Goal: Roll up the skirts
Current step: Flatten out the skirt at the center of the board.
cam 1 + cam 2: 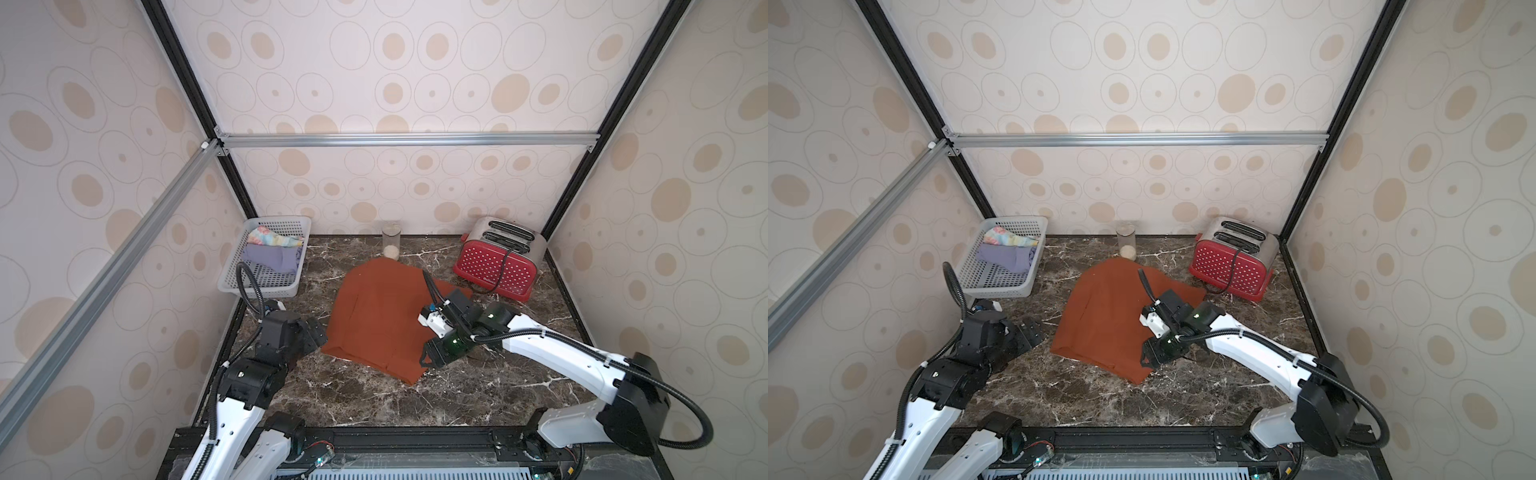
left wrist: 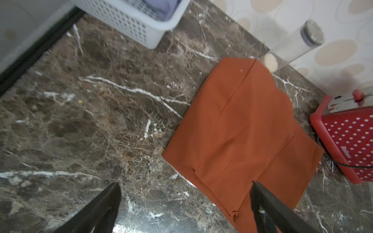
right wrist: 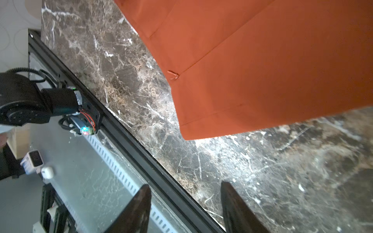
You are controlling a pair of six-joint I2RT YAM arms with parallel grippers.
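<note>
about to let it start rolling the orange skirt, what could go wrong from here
1. The jar stands at the far edge of the rust-orange skirt; tugging the cloth could tip it.
2. The toaster cord loops beside the skirt and could snag.
3. The skirt lies skewed with panels overlapping; the left tool and right tool are open, gripping nothing, so the roll may start crooked.

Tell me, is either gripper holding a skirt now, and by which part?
Nothing is held: left gripper and right gripper are open and empty; the rust-orange skirt lies on the table.
</note>
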